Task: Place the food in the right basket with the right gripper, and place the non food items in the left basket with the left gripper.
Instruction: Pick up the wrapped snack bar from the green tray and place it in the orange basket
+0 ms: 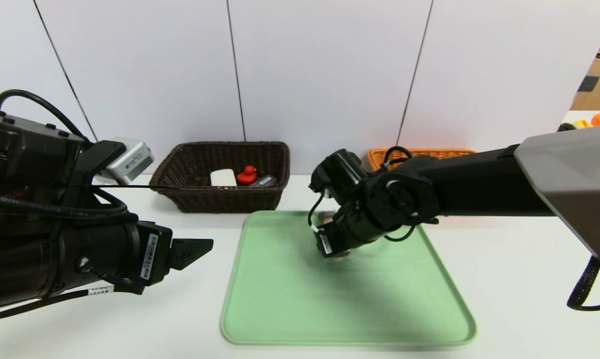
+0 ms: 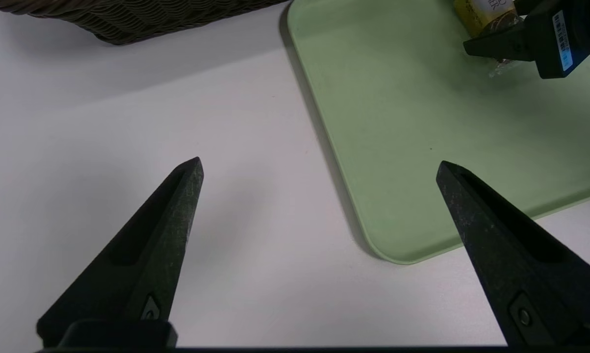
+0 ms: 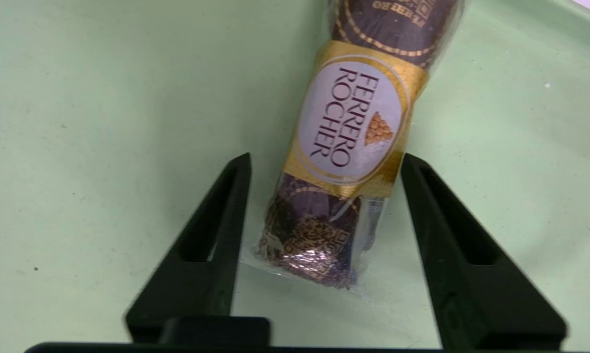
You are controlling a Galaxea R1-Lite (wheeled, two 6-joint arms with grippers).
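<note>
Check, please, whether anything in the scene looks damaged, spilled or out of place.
Nothing stands out: the snack roll lies on the green tray between the right gripper's fingers, its visible wrapper intact, and I see no spill.

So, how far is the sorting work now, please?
Done: the white block, red duck and grey case lie in the dark basket.
In hand: the right jaws straddle the Ferrero Rocher roll on the tray.
Left: basketing it.
</note>
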